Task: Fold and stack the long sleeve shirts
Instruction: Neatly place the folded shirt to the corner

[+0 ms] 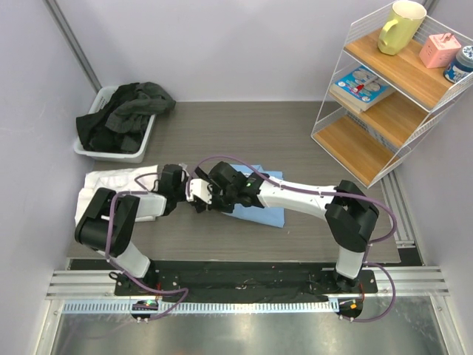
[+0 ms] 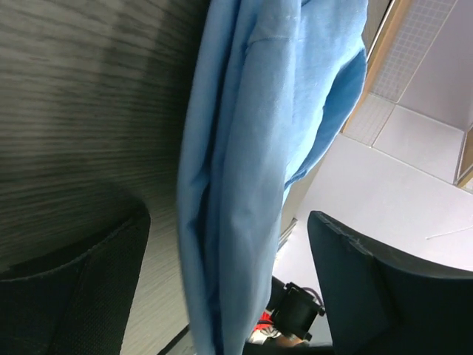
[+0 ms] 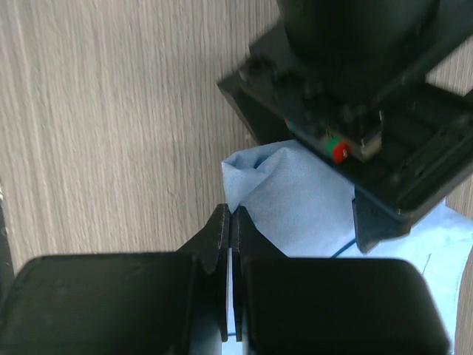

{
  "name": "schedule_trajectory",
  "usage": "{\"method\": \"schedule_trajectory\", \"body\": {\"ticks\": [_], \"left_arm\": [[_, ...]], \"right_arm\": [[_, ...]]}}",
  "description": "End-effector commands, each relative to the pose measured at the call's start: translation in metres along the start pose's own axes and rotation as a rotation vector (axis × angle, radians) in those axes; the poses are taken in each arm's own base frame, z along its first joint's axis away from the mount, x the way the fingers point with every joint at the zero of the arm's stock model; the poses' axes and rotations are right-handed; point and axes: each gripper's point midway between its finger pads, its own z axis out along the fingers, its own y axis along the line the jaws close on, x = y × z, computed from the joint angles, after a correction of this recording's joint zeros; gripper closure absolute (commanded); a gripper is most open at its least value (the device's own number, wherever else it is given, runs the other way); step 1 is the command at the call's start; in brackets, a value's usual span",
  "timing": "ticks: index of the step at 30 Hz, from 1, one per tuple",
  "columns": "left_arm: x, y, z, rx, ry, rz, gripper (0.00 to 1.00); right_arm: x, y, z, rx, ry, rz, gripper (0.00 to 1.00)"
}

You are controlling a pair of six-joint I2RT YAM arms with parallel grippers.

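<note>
Light blue shirt (image 1: 264,214) lies near the middle of the table (image 1: 222,126), partly hidden under both robot arms, which meet above it. White shirt (image 1: 111,181) lies spread at the table's left edge, well apart from the blue one and partly under the left arm. Seen from the right wrist, the right end effector (image 3: 231,214) has its jaws pressed together on a raised fold of the light blue shirt, just above the wood-grain surface. Seen from the left wrist, the left end effector (image 2: 228,218) is spread wide, its dark fingers (image 2: 74,288) standing either side of a hanging length of blue cloth without visibly touching it. At the far left corner a pale bin (image 1: 111,154) holds a heap of dark clothes (image 1: 126,111) that rises above its rim and spills over the right edge. To the right, a white wire shelf (image 1: 395,118) with wooden boards carries a yellow mug (image 1: 399,26), a pink box (image 1: 440,50) and a blue-and-white jar (image 1: 463,64) on its top board, and books (image 1: 362,83) on the board below, while the lowest board is bare
</note>
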Motion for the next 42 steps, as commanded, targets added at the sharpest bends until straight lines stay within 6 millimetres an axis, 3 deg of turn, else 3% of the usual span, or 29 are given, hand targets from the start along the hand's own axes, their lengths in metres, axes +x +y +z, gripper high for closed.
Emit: {"method": "schedule_trajectory", "body": {"ticks": [1,3,8,11,12,13,14,15,17,18,19,20,21,22,23,24,25,26,27,29,30,35,42], "left_arm": [[-0.005,-0.001,0.01,-0.003,0.005,-0.003,0.2],[-0.002,0.002,0.012,-0.008,0.026,0.0,0.27],[0.005,0.014,0.011,-0.038,0.051,0.002,0.32],[0.005,0.018,0.004,-0.043,0.058,0.012,0.55],[0.003,0.018,0.0,-0.042,0.058,0.033,0.79],[-0.005,0.014,-0.006,-0.032,0.046,0.047,0.89],[0.001,0.022,-0.013,-0.077,0.084,0.032,0.98],[0.002,0.028,-0.018,-0.125,0.101,0.032,1.0],[-0.012,0.019,-0.031,-0.163,0.088,0.183,1.0],[-0.003,0.034,-0.044,-0.249,0.137,0.178,1.0],[-0.006,0.035,-0.051,-0.267,0.151,0.285,1.0],[-0.013,0.024,-0.059,-0.283,0.149,0.353,1.0],[-0.014,0.033,-0.072,-0.366,0.161,0.373,1.0],[-0.018,0.034,-0.08,-0.385,0.173,0.464,1.0],[-0.029,0.019,-0.087,-0.388,0.145,0.521,1.0],[-0.04,0.023,-0.096,-0.442,0.12,0.542,1.0],[-0.038,0.027,-0.107,-0.478,0.149,0.544,1.0],[-0.05,0.018,-0.115,-0.489,0.13,0.615,1.0],[-0.057,0.021,-0.124,-0.518,0.126,0.627,1.0],[-0.063,0.026,-0.144,-0.573,0.145,0.676,1.0],[-0.075,0.02,-0.155,-0.584,0.11,0.689,1.0],[-0.095,0.019,-0.199,-0.661,0.049,0.784,1.0],[-0.111,-0.011,-0.231,-0.682,-0.109,0.904,1.0]], "right_arm": [[-0.043,0.0,-0.004,-0.005,-0.104,0.01,0.99],[-0.046,0.003,-0.001,-0.008,-0.109,0.005,0.99],[-0.058,0.009,0.002,-0.014,-0.125,-0.005,0.99],[-0.06,0.007,0.002,-0.008,-0.127,0.001,0.99],[-0.061,0.007,0.001,-0.002,-0.127,0.004,0.99],[-0.063,0.006,-0.001,0.003,-0.133,0.005,0.98],[-0.062,0.003,-0.003,0.021,-0.126,0.017,0.97],[-0.063,0.001,-0.005,0.032,-0.124,0.023,0.96],[-0.056,-0.008,-0.014,0.065,-0.102,0.053,0.87],[-0.052,-0.012,-0.019,0.071,-0.096,0.071,0.82],[-0.049,-0.016,-0.024,0.076,-0.092,0.095,0.59],[-0.04,-0.028,-0.036,0.088,-0.079,0.149,0.45],[-0.04,-0.03,-0.043,0.069,-0.09,0.172,0.34],[-0.031,-0.031,-0.05,0.049,-0.067,0.201,0.01],[-0.025,-0.045,-0.063,0.058,-0.075,0.234,0.0],[-0.024,-0.046,-0.068,0.033,-0.085,0.247,0.0],[-0.016,-0.049,-0.074,0.029,-0.074,0.27,0.0],[-0.01,-0.054,-0.078,0.033,-0.07,0.293,0.0],[0.0,-0.064,-0.084,0.049,-0.066,0.334,0.0],[0.011,-0.067,-0.087,0.038,-0.054,0.378,0.0],[0.02,-0.073,-0.088,0.045,-0.045,0.401,0.0],[0.036,-0.073,-0.091,0.046,-0.021,0.435,0.0],[0.044,-0.064,-0.088,0.012,-0.011,0.47,0.0]]}}
